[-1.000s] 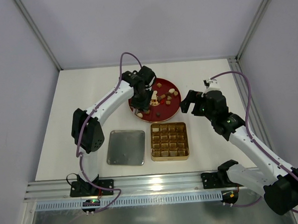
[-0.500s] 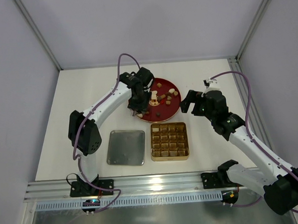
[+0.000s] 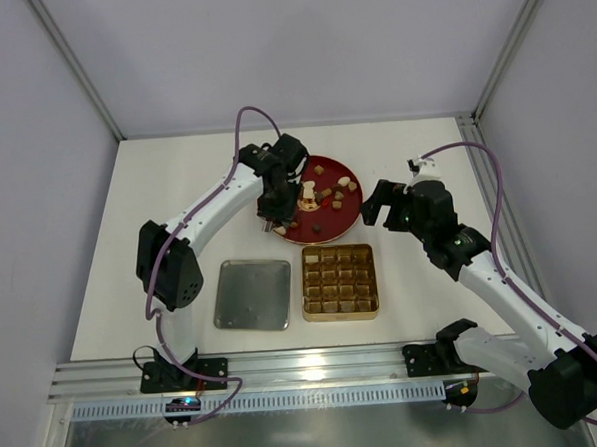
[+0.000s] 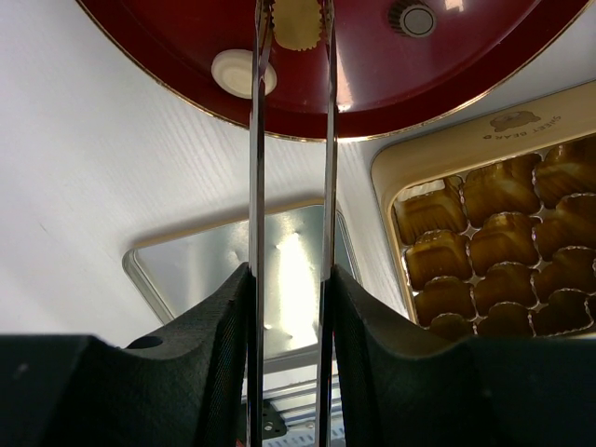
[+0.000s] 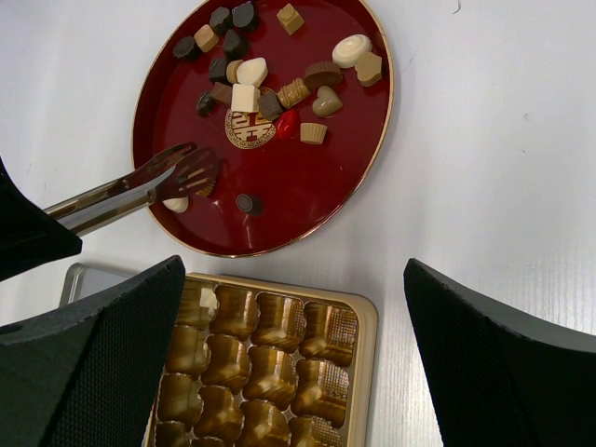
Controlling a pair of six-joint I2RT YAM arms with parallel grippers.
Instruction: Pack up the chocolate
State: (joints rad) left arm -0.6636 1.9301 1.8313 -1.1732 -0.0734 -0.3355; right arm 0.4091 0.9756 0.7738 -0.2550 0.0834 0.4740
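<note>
The plate [image 5: 312, 191] is deep red with a gold rim and a gold centre emblem. The chocolate [image 5: 246, 97] is dark brown, caramel brown and cream-white. The tin [image 5: 279, 321] is gold with a grid of cells. The tray [image 3: 252, 295] and tongs [image 5: 112, 198] are silver.

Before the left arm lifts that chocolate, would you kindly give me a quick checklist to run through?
1. Tongs clamped in the left fingers: ok.
2. Tong tips straddle the fluted caramel chocolate on the red plate: ok.
3. Tips gripping it firmly: cannot tell.
4. Empty cells showing in the gold tin: ok.
5. Right fingers open, away from the tongs: ok.
</note>
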